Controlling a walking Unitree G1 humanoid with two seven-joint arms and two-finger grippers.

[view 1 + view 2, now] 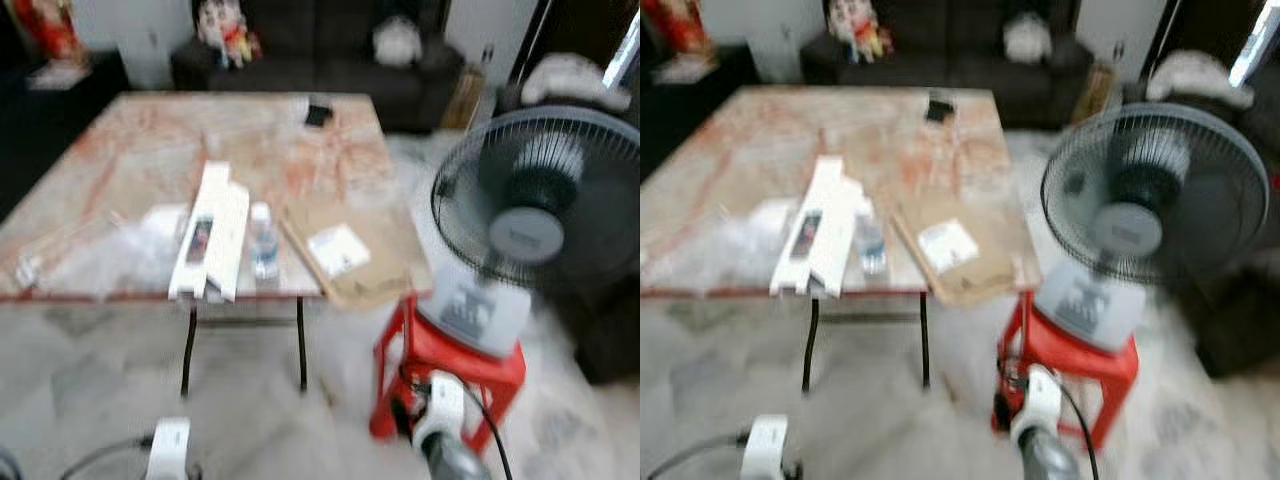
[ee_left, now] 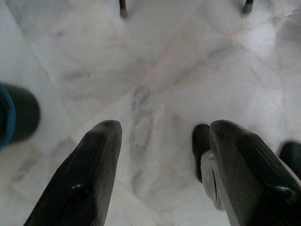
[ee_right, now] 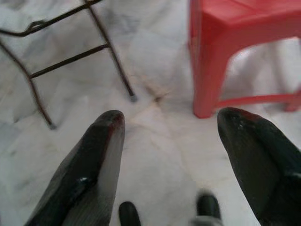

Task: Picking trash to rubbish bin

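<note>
Red-veined marble-pattern table top (image 1: 150, 150); red plastic stool (image 1: 450, 365); grey-veined white marble floor (image 2: 155, 80); brown flat cardboard (image 1: 375, 265).

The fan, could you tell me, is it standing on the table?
No, the fan stands on a red stool on the floor, beside the table.

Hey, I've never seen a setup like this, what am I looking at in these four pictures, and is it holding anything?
A walking robot with two arms. The two wide, blurry pictures come from its head: a table bearing a white box, a bottle and flat cardboard, beside a fan on a red stool. The other two come from wrist cameras looking along each tool's black fingers at the marble floor. The left tool and right tool are open and hold nothing.
</note>
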